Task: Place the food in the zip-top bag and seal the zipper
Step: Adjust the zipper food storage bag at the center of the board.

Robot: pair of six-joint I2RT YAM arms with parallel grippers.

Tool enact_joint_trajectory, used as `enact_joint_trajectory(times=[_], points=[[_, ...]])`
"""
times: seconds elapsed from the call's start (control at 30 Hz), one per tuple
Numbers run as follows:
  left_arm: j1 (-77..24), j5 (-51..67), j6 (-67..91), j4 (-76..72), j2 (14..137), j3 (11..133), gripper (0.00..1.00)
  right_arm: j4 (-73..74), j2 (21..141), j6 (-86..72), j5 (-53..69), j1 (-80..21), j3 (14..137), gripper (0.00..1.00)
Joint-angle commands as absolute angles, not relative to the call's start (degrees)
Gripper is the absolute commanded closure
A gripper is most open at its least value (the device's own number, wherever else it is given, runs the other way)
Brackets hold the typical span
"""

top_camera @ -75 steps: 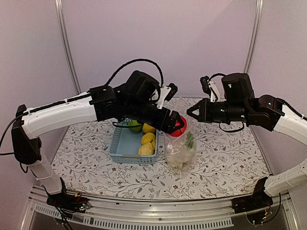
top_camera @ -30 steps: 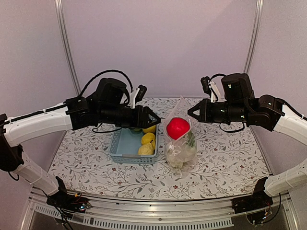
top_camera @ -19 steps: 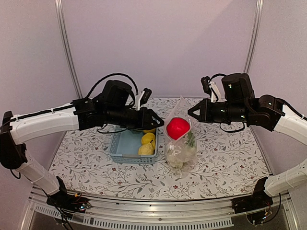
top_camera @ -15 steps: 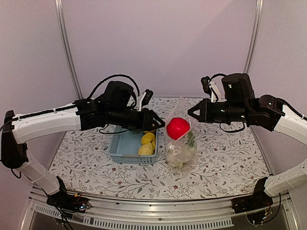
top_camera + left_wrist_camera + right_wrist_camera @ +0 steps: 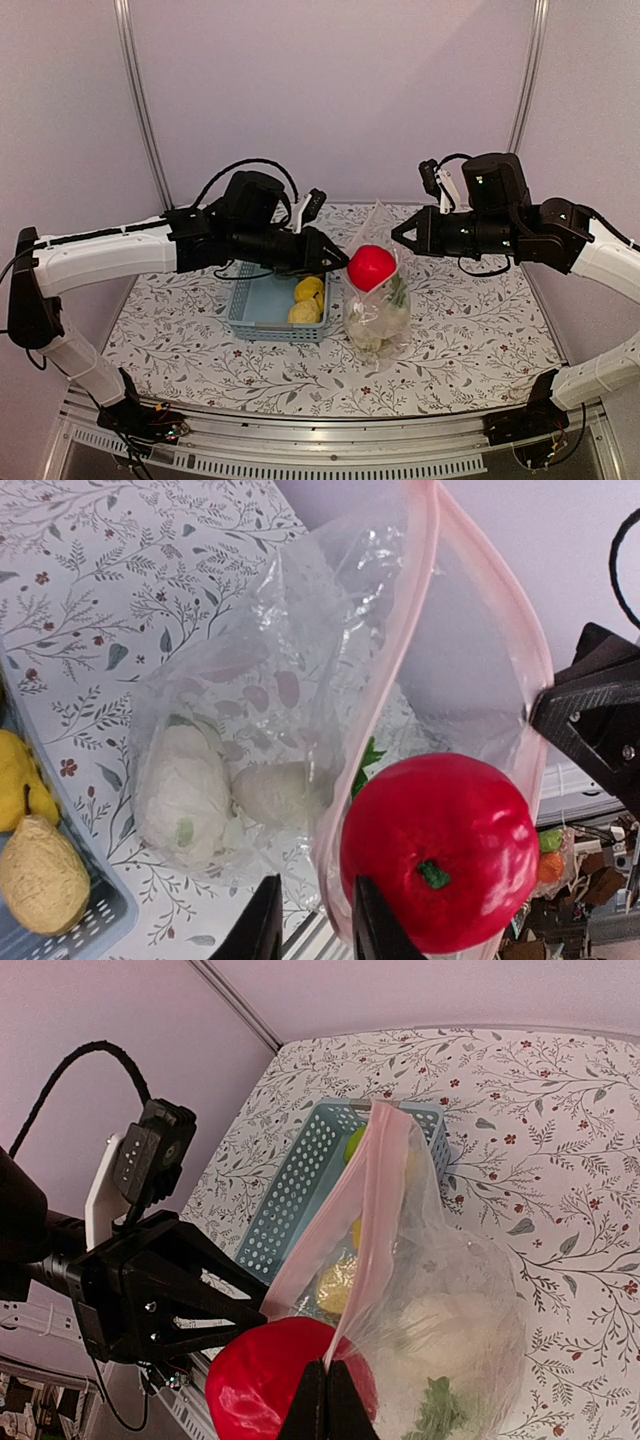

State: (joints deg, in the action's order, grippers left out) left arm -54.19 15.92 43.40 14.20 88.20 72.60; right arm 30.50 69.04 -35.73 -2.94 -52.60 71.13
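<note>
– Tomato (image 5: 438, 852) sits right at the top of the zip-top bag (image 5: 378, 310), half in and half out. Where is the bag?

– It stands on the table (image 5: 470, 330), just beside the blue basket (image 5: 245, 300). The right gripper (image 5: 327, 1380) is pinched tight on the zipper (image 5: 410, 630) at one end of the mouth and holds the bag up.

– And the left gripper (image 5: 312, 930)?

– Its two fingers have only a small gap. The pink edge of the bag runs down into that gap. I think they are not squeezing it yet.

– Is the bag hard to hold?

– I think so. It looks thin, soft and crinkly, so it would fold and slip. The best place to grab is the zipper strip, because it is thicker than the rest.

– What about the food?

– It looks light. The white cauliflower (image 5: 185, 790) lies at the bottom. The tomato is round and smooth, so it could roll out if the mouth tips. The lemons (image 5: 309, 290) are in the basket, waiting.
</note>
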Motion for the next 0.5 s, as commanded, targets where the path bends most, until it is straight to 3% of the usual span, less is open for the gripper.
enact_joint_trajectory(times=[0.0, 0.27, 0.47], points=[[-53.5, 17.6, 44.0, 12.1, 89.2, 73.9, 0.79, 31.6, 68.0, -35.2, -4.0, -52.9, 71.1, 1.00], [-53.5, 17.8, 44.1, 11.9, 89.3, 74.3, 1.00, 31.6, 68.1, -35.1, -4.1, -52.9, 71.1, 1.00], [-53.5, 16.9, 43.1, 12.6, 87.6, 75.0, 1.00, 31.7, 68.0, -35.1, -4.3, -52.9, 71.0, 1.00]])
